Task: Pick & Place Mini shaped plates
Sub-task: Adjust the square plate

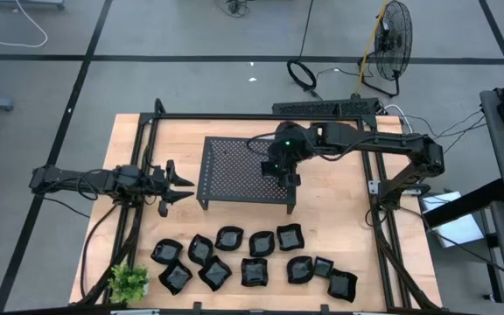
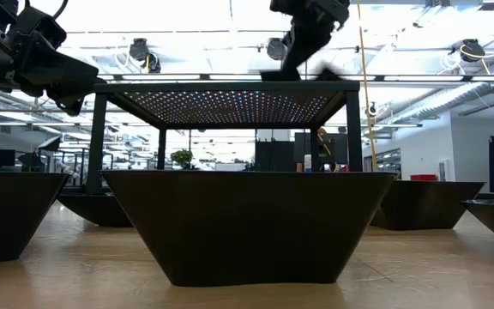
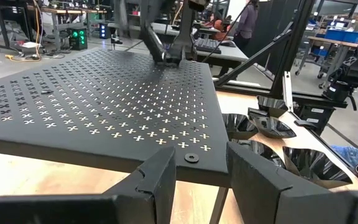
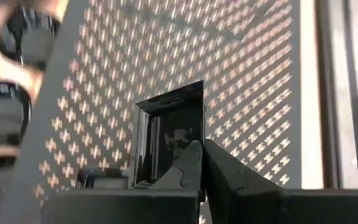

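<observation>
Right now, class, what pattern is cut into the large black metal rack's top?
Rows of small cross-shaped holes, clearest in the left wrist view.

Dark jointed arms, black cables

Eleven small black plates (image 1: 254,271) lie in a cluster on the table, well away from both grippers; one rack (image 1: 234,171), one green plant (image 1: 129,282), two arms.

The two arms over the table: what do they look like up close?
Both are dark, jointed and slender, with black cables trailing along them. The right arm shows a small green light by its wrist. The left gripper ends in two flat, angular black fingers.
</observation>
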Controlling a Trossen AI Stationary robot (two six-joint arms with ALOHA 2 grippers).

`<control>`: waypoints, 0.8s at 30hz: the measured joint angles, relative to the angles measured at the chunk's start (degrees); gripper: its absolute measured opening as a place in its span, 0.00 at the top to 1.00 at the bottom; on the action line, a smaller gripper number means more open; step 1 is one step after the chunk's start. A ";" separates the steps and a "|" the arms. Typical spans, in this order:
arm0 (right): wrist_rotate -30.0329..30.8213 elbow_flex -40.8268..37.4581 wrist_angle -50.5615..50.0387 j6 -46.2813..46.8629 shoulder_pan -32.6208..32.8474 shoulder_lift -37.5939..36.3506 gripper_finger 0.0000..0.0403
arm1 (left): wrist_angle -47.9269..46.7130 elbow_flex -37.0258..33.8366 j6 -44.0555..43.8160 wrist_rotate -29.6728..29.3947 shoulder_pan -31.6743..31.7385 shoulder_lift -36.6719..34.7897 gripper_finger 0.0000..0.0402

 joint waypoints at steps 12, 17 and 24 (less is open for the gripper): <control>-0.32 0.07 -1.67 2.02 1.23 -2.14 1.00 | 0.00 0.00 0.00 0.00 -0.02 0.00 0.64; -0.35 0.04 -6.70 5.36 1.09 -3.10 1.00 | 0.02 0.00 0.00 0.00 0.00 0.00 0.64; -4.12 0.05 -9.19 8.66 0.99 -5.86 1.00 | 0.00 0.00 0.00 0.00 -0.02 0.00 0.64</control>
